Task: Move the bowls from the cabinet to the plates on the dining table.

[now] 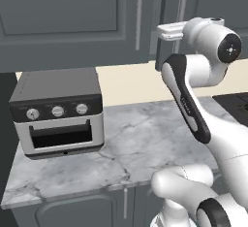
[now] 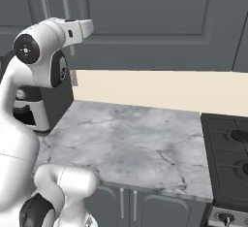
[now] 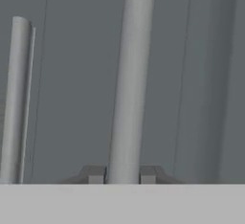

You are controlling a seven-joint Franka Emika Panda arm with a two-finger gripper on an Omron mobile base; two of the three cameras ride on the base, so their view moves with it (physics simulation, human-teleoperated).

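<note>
So the claw (image 3: 121, 174) is clamped on one of the cabinet's long silver bar handles (image 3: 131, 79). In the hand view the handle runs straight up between the two dark finger tips (image 3: 96, 174), which sit snug against it on either side with no gap showing. A second bar handle (image 3: 14, 98) stands well off to the left of the gripped one in that same view, and everything behind both is flat dark grey door panel.

From the base views, the white arm (image 1: 213, 61) is reaching up high, with the hand pressed in at the face of the dark grey wall cabinet (image 1: 63, 17). In the left base view the hand sits right where two vertical handles hang near the meeting edges of the doors. In the right base view the hand pokes out just beside the same pair of handles at the upper left. The gripped door looks slightly open, but whatever is inside can't be seen.

Below the cabinet there's a cream strip of wall (image 2: 160, 90), then a grey-white marble counter (image 1: 145, 143). A silver toaster oven (image 1: 58, 112) with three knobs and a dark window sits at the left end of that counter, well away from the hand. At the far right, the right base view shows a black stovetop (image 2: 227, 158) butting up against the marble, with grey lower doors (image 2: 145, 206) under the counter edge.
</note>
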